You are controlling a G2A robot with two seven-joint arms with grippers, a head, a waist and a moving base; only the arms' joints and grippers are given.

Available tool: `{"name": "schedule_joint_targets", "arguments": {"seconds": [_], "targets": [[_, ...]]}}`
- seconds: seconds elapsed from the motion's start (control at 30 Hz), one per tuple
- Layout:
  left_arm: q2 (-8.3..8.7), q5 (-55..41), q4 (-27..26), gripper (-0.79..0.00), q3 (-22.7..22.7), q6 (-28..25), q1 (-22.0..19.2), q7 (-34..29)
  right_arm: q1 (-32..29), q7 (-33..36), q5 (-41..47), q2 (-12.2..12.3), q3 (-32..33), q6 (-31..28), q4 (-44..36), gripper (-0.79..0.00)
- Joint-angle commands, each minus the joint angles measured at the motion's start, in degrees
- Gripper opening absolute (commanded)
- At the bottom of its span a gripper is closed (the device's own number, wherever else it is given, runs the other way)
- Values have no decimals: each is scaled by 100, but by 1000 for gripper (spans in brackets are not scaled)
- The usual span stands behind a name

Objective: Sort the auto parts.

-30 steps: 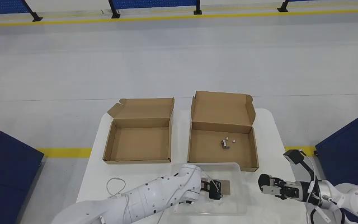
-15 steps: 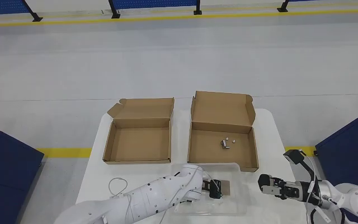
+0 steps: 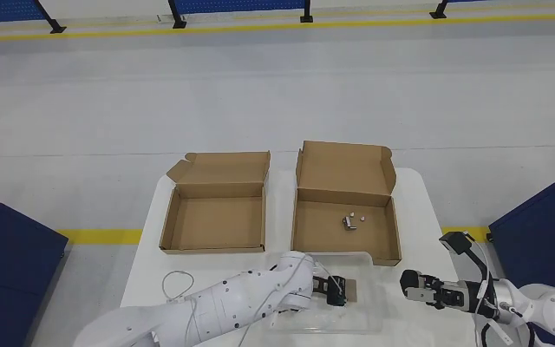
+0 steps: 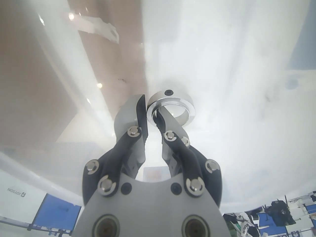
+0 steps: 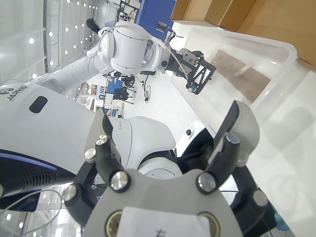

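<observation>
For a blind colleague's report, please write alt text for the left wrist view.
The left gripper pinches the wall of a metal ring, one finger inside it, within a clear plastic bin. A flat bracket lies farther off.

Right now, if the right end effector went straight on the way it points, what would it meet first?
Probably the side wall of the clear plastic bin: the open right end effector points at it with nothing between. Height is unclear, so it might pass over the rim.
</observation>
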Motion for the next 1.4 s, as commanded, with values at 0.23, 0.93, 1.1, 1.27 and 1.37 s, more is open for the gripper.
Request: {"name": "schedule_joint_targets", "arguments": {"seconds": [0.23,0.93,1.1,1.27,1.37], "targets": [[436,-470,-921,-785,0,111,-254,-109,0,0,1,0,0,0,-1,0],[1362,-858,-921,-785,-1581,-1561,263,2299,0,0,1,0,0,0,-1,0],[1728,-602,-902,-785,-2328,-2618,748,3533,0,0,1,0,0,0,-1,0],[1814,-428,-892,-785,-2530,-2798,887,3957,0,0,1,0,0,0,-1,0],[1814,-428,-892,-785,-2530,-2798,887,3957,0,0,1,0,0,0,-1,0]]}}
